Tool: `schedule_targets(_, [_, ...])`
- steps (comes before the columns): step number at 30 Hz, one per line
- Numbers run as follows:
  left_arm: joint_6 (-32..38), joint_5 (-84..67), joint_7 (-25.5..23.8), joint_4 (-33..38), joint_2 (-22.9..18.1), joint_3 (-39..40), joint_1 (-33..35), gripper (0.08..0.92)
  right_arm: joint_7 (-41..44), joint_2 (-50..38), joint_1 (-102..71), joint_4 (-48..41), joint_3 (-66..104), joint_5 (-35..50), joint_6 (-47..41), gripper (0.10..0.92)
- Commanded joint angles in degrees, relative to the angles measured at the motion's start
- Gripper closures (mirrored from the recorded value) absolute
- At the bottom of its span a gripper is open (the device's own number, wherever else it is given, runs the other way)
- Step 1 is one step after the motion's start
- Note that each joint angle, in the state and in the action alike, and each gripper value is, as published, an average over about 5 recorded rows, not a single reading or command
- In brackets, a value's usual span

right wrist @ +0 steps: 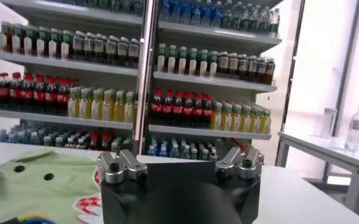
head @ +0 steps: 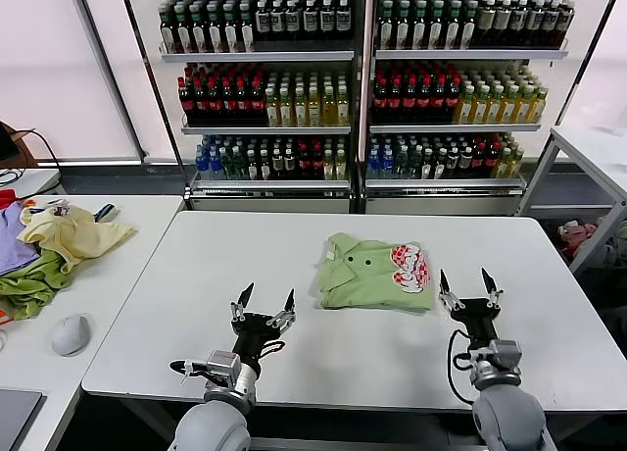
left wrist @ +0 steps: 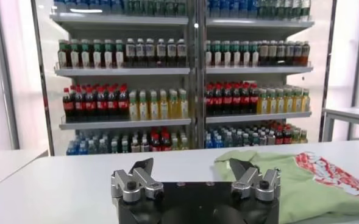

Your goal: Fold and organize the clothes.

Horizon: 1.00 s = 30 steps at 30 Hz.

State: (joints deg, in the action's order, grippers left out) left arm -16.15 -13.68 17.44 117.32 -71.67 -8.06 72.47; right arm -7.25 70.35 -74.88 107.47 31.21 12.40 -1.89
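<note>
The clothes, a light green polo shirt with a red-and-white print, lie folded into a neat rectangle on the white table, right of its middle. In the left wrist view the polo shirt shows beyond one finger; in the right wrist view the polo shirt lies off to one side. My right gripper stands open just right of the shirt, fingers pointing up, holding nothing. Near the table's front, my left gripper is also open and empty, left of the shirt.
A side table on the left carries a pile of pale yellow, darker green and purple garments and a computer mouse. Drink shelves stand behind the table. Another white table stands at the far right.
</note>
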Motion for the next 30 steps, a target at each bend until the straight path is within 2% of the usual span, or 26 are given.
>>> schedule_targets(1, [0.71,1.43,-0.91,1.89,0.01,-0.04,1.12,0.177,1.53,1.66,-13.4,11.19,5.47,0.98,2.42,0.204])
schedule_targets(13, [1.16,2.16,-1.56,4.0,0.31,-0.79,3.65,0.177,0.73,3.46,-13.39,11.76,4.38,-1.78,4.12,0.203])
schedule_targets(30, [1.04,2.23,-3.09,4.27,0.76,-0.81,3.53,0.177,-1.21,4.99,-12.7,12.51,3.13,-5.79,3.82,0.203])
